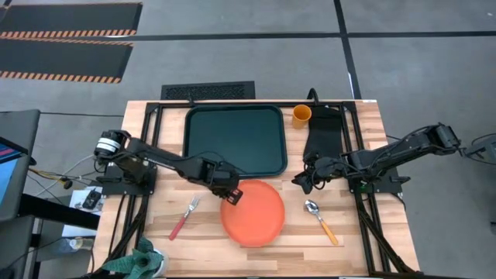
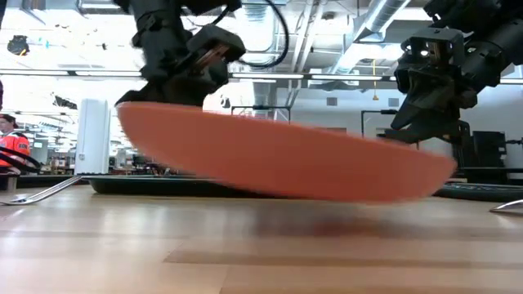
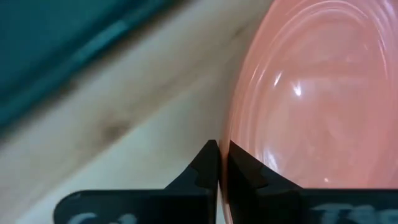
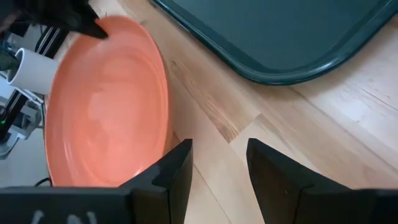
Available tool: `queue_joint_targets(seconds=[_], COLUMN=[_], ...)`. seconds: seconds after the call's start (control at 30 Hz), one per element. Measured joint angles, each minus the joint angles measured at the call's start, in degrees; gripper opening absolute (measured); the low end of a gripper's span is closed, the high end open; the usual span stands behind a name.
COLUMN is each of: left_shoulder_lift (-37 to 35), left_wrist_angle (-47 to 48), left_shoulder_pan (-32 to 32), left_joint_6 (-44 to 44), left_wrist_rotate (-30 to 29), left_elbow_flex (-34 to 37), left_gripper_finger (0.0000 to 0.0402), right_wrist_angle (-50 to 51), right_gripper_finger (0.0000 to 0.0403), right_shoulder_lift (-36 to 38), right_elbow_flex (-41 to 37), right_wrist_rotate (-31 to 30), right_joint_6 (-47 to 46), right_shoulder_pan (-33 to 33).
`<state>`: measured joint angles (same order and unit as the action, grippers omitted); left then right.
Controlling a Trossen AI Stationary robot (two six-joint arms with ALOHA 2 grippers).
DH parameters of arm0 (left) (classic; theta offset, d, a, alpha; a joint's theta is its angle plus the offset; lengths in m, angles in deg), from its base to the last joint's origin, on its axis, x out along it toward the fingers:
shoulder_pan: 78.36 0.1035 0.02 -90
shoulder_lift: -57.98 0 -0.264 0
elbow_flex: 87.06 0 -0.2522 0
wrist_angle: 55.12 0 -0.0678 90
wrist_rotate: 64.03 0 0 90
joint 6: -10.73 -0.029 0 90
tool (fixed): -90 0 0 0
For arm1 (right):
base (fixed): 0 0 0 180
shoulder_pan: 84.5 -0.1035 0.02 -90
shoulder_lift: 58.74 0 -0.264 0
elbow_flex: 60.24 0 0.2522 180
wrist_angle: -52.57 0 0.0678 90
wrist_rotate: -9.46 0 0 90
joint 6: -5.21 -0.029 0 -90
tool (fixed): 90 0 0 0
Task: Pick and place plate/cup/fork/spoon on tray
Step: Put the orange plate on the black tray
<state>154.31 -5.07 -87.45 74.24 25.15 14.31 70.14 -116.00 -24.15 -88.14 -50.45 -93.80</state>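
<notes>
The orange-red plate [image 1: 253, 213] is near the table's front middle, tilted, with its left rim raised [image 2: 278, 159]. My left gripper [image 1: 230, 194] is shut on its far-left rim. The dark green tray [image 1: 235, 139] lies behind the plate. The orange-yellow cup [image 1: 301, 115] stands by the tray's far right corner. The fork [image 1: 184, 218] lies flat to the left of the plate and the spoon [image 1: 321, 219] flat to its right. My right gripper [image 4: 217, 165] [image 1: 302, 180] is open and empty over the wood by the tray's near right corner. My left gripper pinches the plate's rim [image 3: 225, 134] at its far-left side, one finger [image 3: 249, 171] on the inner face and one [image 3: 200, 167] on the outer. The fingers come slanting down from the table's left. The plate is tilted, its held side up and its right side low; whether that side touches the table I cannot tell.
A black oven mitt [image 1: 323, 136] lies right of the tray, under my right arm. A teal cloth [image 1: 139, 260] hangs at the table's front left corner. Bare wood shows in front of the plate [image 2: 261, 253].
</notes>
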Motion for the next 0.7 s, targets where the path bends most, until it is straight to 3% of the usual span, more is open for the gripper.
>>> queue_joint_targets(seconds=[0.3, 0.7], left_shoulder_lift=[-0.17, -0.25], left_wrist_angle=[14.82, 20.28], left_shoulder_pan=[8.37, 27.04], left_joint_6=[-16.0, -28.58], left_wrist_rotate=[-6.97, -6.06], left_elbow_flex=[-12.06, -11.88], left_gripper_finger=[0.0, 0.0], right_wrist_angle=[0.01, 0.03], right_gripper_finger=[0.0177, 0.0177], right_shoulder_lift=[0.0, 0.0], right_elbow_flex=[0.0, 0.0], right_wrist_rotate=[0.0, -0.04], right_joint_6=[0.02, 0.04], right_shoulder_pan=[0.0, 0.0])
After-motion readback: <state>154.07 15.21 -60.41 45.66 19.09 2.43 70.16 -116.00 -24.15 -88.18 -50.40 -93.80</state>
